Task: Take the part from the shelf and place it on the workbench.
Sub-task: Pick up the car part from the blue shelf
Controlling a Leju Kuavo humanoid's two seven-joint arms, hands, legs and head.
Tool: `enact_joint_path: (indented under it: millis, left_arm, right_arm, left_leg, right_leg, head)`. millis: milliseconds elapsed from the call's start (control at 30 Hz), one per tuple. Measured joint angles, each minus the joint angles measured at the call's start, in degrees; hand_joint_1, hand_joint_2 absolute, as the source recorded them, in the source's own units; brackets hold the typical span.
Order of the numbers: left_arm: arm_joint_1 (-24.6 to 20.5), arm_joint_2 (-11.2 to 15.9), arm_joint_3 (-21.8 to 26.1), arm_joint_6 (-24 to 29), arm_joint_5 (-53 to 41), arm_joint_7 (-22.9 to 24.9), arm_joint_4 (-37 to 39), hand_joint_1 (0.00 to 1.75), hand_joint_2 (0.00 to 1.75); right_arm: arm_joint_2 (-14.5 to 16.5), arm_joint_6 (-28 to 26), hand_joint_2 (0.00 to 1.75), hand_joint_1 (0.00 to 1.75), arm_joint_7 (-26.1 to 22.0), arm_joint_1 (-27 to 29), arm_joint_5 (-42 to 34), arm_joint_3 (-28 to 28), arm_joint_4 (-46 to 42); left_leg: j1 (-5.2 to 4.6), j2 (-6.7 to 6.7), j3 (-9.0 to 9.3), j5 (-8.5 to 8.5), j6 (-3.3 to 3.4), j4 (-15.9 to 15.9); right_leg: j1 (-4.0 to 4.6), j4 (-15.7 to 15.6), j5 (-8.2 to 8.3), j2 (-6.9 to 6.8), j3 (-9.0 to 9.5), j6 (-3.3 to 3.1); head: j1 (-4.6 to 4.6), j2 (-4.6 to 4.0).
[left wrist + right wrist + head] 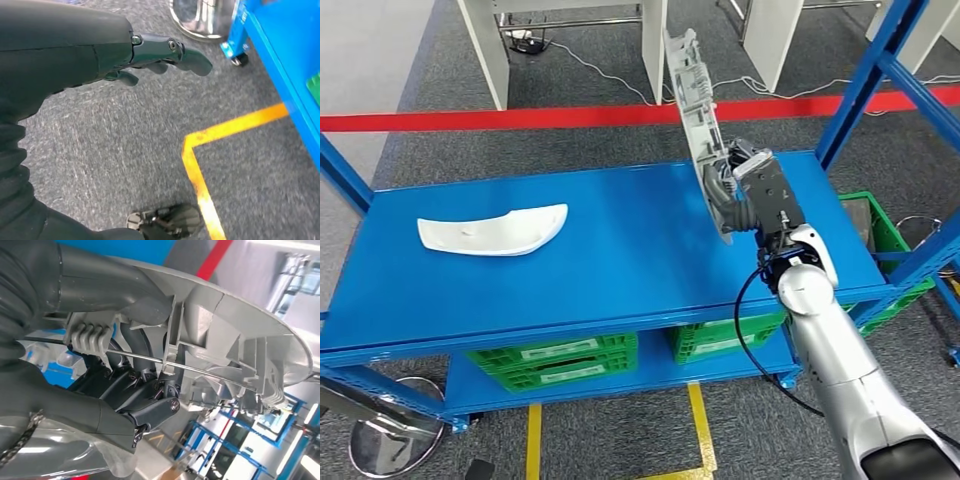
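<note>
My right hand (pixel 743 195) grips a long grey ribbed plastic part (pixel 695 105) by its lower end and holds it upright, tilted back, above the right half of the blue shelf top (pixel 637 250). In the right wrist view the grey part (pixel 234 345) lies across my right hand (pixel 143 390), with thumb and dark fingers closed around its ribbed underside. A second part, a white curved shell (pixel 495 230), lies flat on the left of the same blue surface. My left hand (pixel 113 55) hangs beside the body over the grey carpet, fingers stretched out and holding nothing.
Green crates (pixel 554 360) sit on the lower shelf and another green crate (pixel 882 225) stands to the right. Blue uprights (pixel 867 80) frame the rack. A red floor stripe (pixel 509 118) runs behind it, yellow tape (pixel 200 170) and a round metal base (pixel 392 435) lie in front.
</note>
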Motion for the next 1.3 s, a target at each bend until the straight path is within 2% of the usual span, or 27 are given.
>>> enact_joint_path:
  millis: [67, 100, 133, 200, 233, 267, 300, 400, 467, 533, 567, 600, 633, 667, 733, 767, 800, 867, 933, 1000, 1067, 1100, 1133, 1167, 1233, 1267, 1300]
  left_arm:
    - [-0.1, -0.1, 0.2, 0.3, 0.2, 0.3, 0.0, 0.0, 1.75]
    - [-0.1, -0.2, 0.2, 0.4, 0.2, 0.3, 0.0, 0.0, 1.75]
    - [-0.1, -0.3, 0.3, 0.5, 0.3, 0.4, 0.0, 0.0, 1.75]
    - [-0.2, -0.4, 0.3, 0.6, 0.3, 0.5, 0.0, 0.0, 1.75]
    - [-0.3, -0.4, 0.3, 0.6, 0.3, 0.6, 0.0, 0.0, 1.75]
    - [-0.4, -0.4, 0.3, 0.6, 0.3, 0.7, 0.0, 0.0, 1.75]
    - [-0.5, -0.4, 0.4, 0.7, 0.4, 0.8, 0.0, 0.0, 1.75]
    - [-0.6, -0.5, 0.4, 0.8, 0.3, 1.0, 0.0, 0.0, 1.75]
    - [-0.7, -0.5, 0.4, 0.9, 0.2, 0.9, 0.0, 0.0, 1.75]
    - [-0.9, -0.5, 0.4, 0.9, -0.1, 0.8, 0.0, 0.0, 1.75]
    - [-0.9, -0.5, 0.4, 0.9, -0.3, 0.7, 0.0, 0.0, 1.75]
    - [-0.8, -0.5, 0.4, 0.9, -0.4, 0.7, 0.0, 0.0, 1.75]
    - [-0.8, -0.5, 0.4, 0.9, -0.4, 0.7, 0.0, 0.0, 1.75]
    - [-0.9, -0.5, 0.4, 0.9, -0.4, 0.6, 0.0, 0.0, 1.75]
    - [-1.0, -0.5, 0.4, 0.9, -0.4, 0.6, 0.0, 0.0, 1.75]
    - [-1.1, -0.5, 0.4, 1.0, -0.4, 0.6, 0.0, 0.0, 1.75]
    - [-1.2, -0.5, 0.4, 1.0, -0.5, 0.5, 0.0, 0.0, 1.75]
    - [-1.2, -0.5, 0.4, 1.0, -0.6, 0.4, 0.0, 0.0, 1.75]
    - [-1.2, -0.5, 0.4, 1.1, -0.7, 0.3, 0.0, 0.0, 1.75]
    - [-1.3, -0.5, 0.4, 1.1, -0.8, 0.3, 0.0, 0.0, 1.75]
    - [-1.5, -0.6, 0.4, 0.9, -0.6, 0.5, 0.0, 0.0, 1.75]
    - [-1.5, -0.7, 0.4, 0.7, -0.4, 0.8, 0.0, 0.0, 1.75]
    - [-1.5, -0.7, 0.4, 0.6, -0.2, 1.1, 0.0, 0.0, 1.75]
    - [-1.5, -0.8, 0.4, 0.6, 0.1, 1.3, 0.0, 0.0, 1.75]
    - [-1.5, -0.8, 0.4, 0.5, 0.5, 1.8, 0.0, 0.0, 1.75]
    - [-1.6, -0.8, 0.4, 0.4, 0.6, 1.9, 0.0, 0.0, 1.75]
    - [-1.6, -0.8, 0.5, 0.4, 0.8, 2.1, 0.0, 0.0, 1.75]
  right_arm:
    - [0.0, 0.3, 1.75, 1.75, -0.3, 0.3, -0.9, 0.0, 0.0]
    - [0.0, 0.3, 1.75, 1.75, -0.6, 0.4, -1.4, 0.0, 0.0]
    - [0.0, 0.3, 1.75, 1.75, -0.8, 0.5, -1.8, -0.1, -0.1]
    - [0.0, 0.1, 1.75, 1.75, -1.5, 0.6, -2.7, -0.2, -0.5]
    - [0.1, 0.0, 1.75, 1.75, -1.9, 0.6, -3.3, -0.2, -0.8]
    - [0.3, -0.1, 1.75, 1.75, -2.4, 0.6, -3.9, -0.2, -1.1]
    - [0.4, -0.1, 1.75, 1.75, -2.8, 0.7, -4.5, -0.2, -1.4]
    - [0.7, -0.1, 1.75, 1.75, -3.9, 1.0, -6.1, -0.4, -2.4]
    - [1.0, -0.1, 1.75, 1.75, -4.7, 1.1, -6.9, -0.5, -3.1]
    - [1.2, -0.1, 1.75, 1.75, -5.3, 1.1, -7.4, -0.5, -3.5]
    - [1.2, -0.1, 1.75, 1.75, -5.6, 1.2, -7.5, -0.6, -3.7]
    - [1.3, -0.2, 1.75, 1.75, -5.7, 1.3, -7.6, -0.6, -3.8]
    - [1.3, -0.2, 1.75, 1.75, -5.8, 1.4, -7.7, -0.6, -3.9]
    - [1.3, -0.2, 1.75, 1.75, -5.8, 1.5, -7.7, -0.6, -4.1]
    - [1.4, -0.3, 1.75, 1.75, -5.8, 1.5, -7.7, -0.6, -4.5]
    - [1.4, -0.3, 1.75, 1.75, -5.9, 1.5, -7.8, -0.6, -4.7]
    - [1.4, -0.3, 1.75, 1.75, -5.9, 1.5, -7.8, -0.6, -4.8]
    - [1.5, -0.5, 1.75, 1.75, -6.4, 1.6, -8.1, -0.6, -5.1]
    - [1.6, -0.8, 1.75, 1.75, -7.1, 1.7, -8.5, -0.8, -5.7]
    - [1.7, -0.9, 1.75, 1.75, -7.6, 1.5, -8.8, -1.0, -6.4]
    - [1.8, -0.9, 1.75, 1.75, -7.8, 1.6, -8.9, -1.0, -6.8]
    - [1.8, -0.9, 1.75, 1.75, -7.8, 1.6, -8.9, -1.0, -7.0]
    - [1.9, -0.9, 1.75, 1.75, -7.8, 1.6, -9.0, -1.0, -7.2]
    - [2.0, -0.9, 1.75, 1.75, -7.9, 1.6, -9.0, -1.0, -7.4]
    - [2.1, -0.9, 1.75, 1.75, -7.9, 1.4, -9.1, -1.0, -7.9]
    - [2.2, -0.9, 1.75, 1.75, -7.9, 1.4, -9.1, -1.0, -8.1]
    - [2.3, -0.9, 1.75, 1.75, -7.9, 1.4, -9.1, -1.0, -8.3]
  left_leg:
    - [-0.04, 0.0, -0.05, 0.0, 0.06, 0.1]
    - [-0.05, -0.02, -0.05, -0.03, 0.06, 0.1]
    - [-0.04, -0.04, -0.04, -0.07, 0.03, 0.2]
    - [-0.01, -0.12, -0.05, -0.29, -0.23, 0.6]
    - [-0.12, -0.14, -0.22, -0.42, -0.45, 0.9]
    - [-0.23, -0.15, -0.42, -0.46, -0.73, 1.2]
    - [-0.36, -0.15, -0.62, -0.43, -1.0, 1.4]
    - [-0.39, -0.1, -0.98, -0.69, -1.72, 1.8]
    - [-0.24, -0.06, -2.25, -3.03, -2.38, 5.0]
    - [-0.01, -0.04, -5.26, -6.78, -2.94, 12.4]
    - [0.11, -0.04, -6.69, -8.07, -3.08, 15.8]
    - [0.18, -0.04, -7.37, -8.31, -3.14, 17.6]
    - [0.22, -0.04, -6.99, -7.39, -3.1, 17.0]
    - [0.25, -0.04, -5.56, -5.52, -2.96, 14.2]
    - [0.13, -0.05, -1.71, -1.97, -2.45, 6.2]
    - [0.02, -0.05, -0.39, -1.19, -2.18, 3.2]
    - [-0.11, -0.07, 0.16, -1.09, -1.97, 1.8]
    - [-0.23, -0.09, 0.18, -1.23, -1.57, 1.1]
    - [-0.01, -0.07, 0.36, -0.81, -0.92, 0.5]
    - [0.21, -0.02, 0.56, -0.51, -0.37, 0.0]
    - [0.16, -0.02, 0.52, -0.52, -0.2, 0.1]
    - [0.14, -0.02, 0.52, -0.54, -0.19, 0.1]
    - [0.12, -0.04, 0.53, -0.56, -0.18, 0.2]
    - [0.13, -0.07, 0.56, -0.61, -0.22, 0.4]
    - [0.04, -0.16, 0.49, -0.83, -0.52, 0.8]
    - [-0.06, -0.21, 0.26, -0.91, -0.74, 1.2]
    - [-0.17, -0.21, -0.01, -0.93, -0.98, 1.5]
  right_leg:
    - [-0.06, 6.6, -2.34, -0.01, -3.06, 0.31]
    - [-0.07, 7.6, -2.15, -0.02, -3.59, 0.43]
    - [-0.09, 6.4, -0.91, -0.05, -3.04, 0.48]
    - [-0.14, -0.6, 2.68, -0.18, 0.43, 0.42]
    - [-0.12, -4.1, 3.83, -0.2, 2.22, 0.28]
    - [-0.09, -6.3, 4.35, -0.19, 3.38, 0.07]
    - [-0.02, -7.2, 4.27, -0.14, 3.85, -0.19]
    - [-0.14, -7.3, 4.57, -0.03, 3.84, -1.11]
    - [-0.42, -7.5, 4.77, -0.07, 3.89, -1.74]
    - [-0.43, -7.5, 4.77, -0.11, 3.87, -2.02]
    - [-0.43, -7.5, 4.77, -0.12, 3.87, -2.05]
    - [-0.43, -7.5, 4.76, -0.11, 3.88, -2.06]
    - [-0.43, -7.5, 4.77, -0.07, 3.91, -2.06]
    - [-0.43, -7.5, 4.77, -0.02, 3.97, -2.05]
    - [-0.36, -7.5, 4.79, 0.05, 4.01, -1.89]
    - [-0.3, -7.5, 4.85, 0.07, 3.89, -1.69]
    - [-0.25, -7.5, 4.93, 0.07, 3.72, -1.43]
    - [-0.22, -7.7, 5.16, 0.01, 3.53, -0.76]
    - [-0.22, -6.9, 4.35, -0.04, 2.95, -0.2]
    - [-0.2, -1.9, 1.43, -0.05, 0.6, 0.07]
    - [-0.2, 5.5, -1.73, -0.06, -2.79, 0.22]
    - [-0.21, 7.6, -2.16, -0.06, -3.79, 0.28]
    - [-0.22, 7.6, -1.47, -0.08, -3.78, 0.31]
    - [-0.25, 5.3, 0.23, -0.1, -2.63, 0.29]
    - [-0.25, -2.4, 3.77, -0.18, 1.34, 0.17]
    - [-0.22, -5.3, 4.65, -0.15, 2.83, 0.04]
    - [-0.17, -6.8, 4.88, -0.09, 3.58, -0.1]
  head:
    - [0.06, 0.0]
    - [0.06, 0.0]
    - [0.08, 0.0]
    - [0.07, 0.0]
    - [0.08, 0.0]
    - [0.07, 0.0]
    - [0.07, 0.0]
    - [0.06, 0.0]
    - [-0.1, 0.0]
    - [-0.21, 0.0]
    - [-0.2, 0.0]
    - [-0.2, 0.0]
    - [-0.2, 0.0]
    - [-0.2, 0.0]
    - [-0.2, 0.0]
    - [-0.2, 0.0]
    - [-0.17, 0.0]
    - [-0.15, 0.0]
    - [-0.02, 0.0]
    - [0.2, 0.0]
    - [0.29, 0.0]
    - [0.29, 0.0]
    - [0.31, 0.0]
    - [0.31, 0.0]
    - [0.32, 0.0]
    - [0.3, 0.01]
    - [0.26, 0.01]
